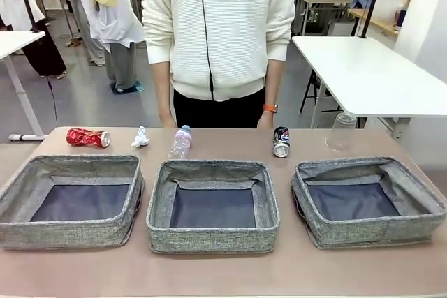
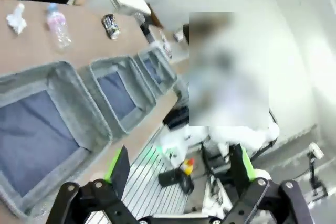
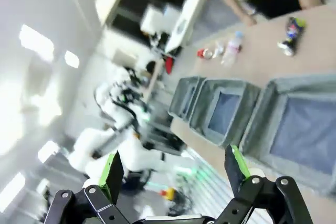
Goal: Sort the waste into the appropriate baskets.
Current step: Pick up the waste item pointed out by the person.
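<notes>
Standing wide and empty, the left gripper (image 2: 178, 156) and right gripper (image 3: 173, 158) could nudge the apparently lying bottle (image 1: 180, 142), rolling it away.

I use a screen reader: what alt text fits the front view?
Three grey baskets stand in a row on a table. Beyond them: a crushed red can, crumpled white paper, a plastic bottle, a dark can, a clear cup, and a person standing.

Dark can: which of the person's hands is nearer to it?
Left. The left hand, with an orange wristband, hangs just behind the dark can; the right hand hangs farther off, near the bottle.
</notes>
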Available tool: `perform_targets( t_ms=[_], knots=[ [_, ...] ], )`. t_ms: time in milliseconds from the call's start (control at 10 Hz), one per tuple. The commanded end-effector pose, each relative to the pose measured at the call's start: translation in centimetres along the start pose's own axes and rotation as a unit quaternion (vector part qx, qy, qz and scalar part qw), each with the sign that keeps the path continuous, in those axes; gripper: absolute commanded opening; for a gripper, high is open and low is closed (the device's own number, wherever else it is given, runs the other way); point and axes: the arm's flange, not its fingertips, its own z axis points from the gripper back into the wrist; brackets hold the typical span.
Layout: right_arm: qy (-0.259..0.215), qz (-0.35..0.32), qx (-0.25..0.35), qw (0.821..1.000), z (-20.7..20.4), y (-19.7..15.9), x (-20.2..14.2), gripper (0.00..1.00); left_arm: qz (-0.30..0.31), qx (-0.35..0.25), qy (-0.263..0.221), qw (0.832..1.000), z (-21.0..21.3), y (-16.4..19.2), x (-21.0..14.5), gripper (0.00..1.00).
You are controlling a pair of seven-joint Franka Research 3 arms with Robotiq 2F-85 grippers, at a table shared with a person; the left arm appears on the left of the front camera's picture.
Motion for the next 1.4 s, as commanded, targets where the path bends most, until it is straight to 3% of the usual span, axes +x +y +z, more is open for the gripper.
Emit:
perform_targets(
  t_ms=[0, 100, 200, 1300],
  knots=[
    [-0.093, -0.114, 0.029, 0.989, 0.0, -3.7, 3.6, 1.00, 0.050, -0.026, -0.084, 0.995, 0.0, 2.4, -1.3, 1.00],
    [-0.200, -0.047, -0.016, 0.979, -0.7, -3.7, 2.8, 1.00, 0.000, 0.000, 0.000, 1.000, 0.0, 0.0, 0.0, 1.00],
    [-0.046, -0.068, 0.005, 0.997, 2.4, -3.1, 0.6, 1.00, 0.000, 0.000, 0.000, 1.000, 0.0, 0.0, 0.0, 1.00],
    [-0.046, -0.068, 0.005, 0.997, 2.4, -3.1, 0.6, 1.00, 0.000, 0.000, 0.000, 1.000, 0.0, 0.0, 0.0, 1.00]
  ],
)
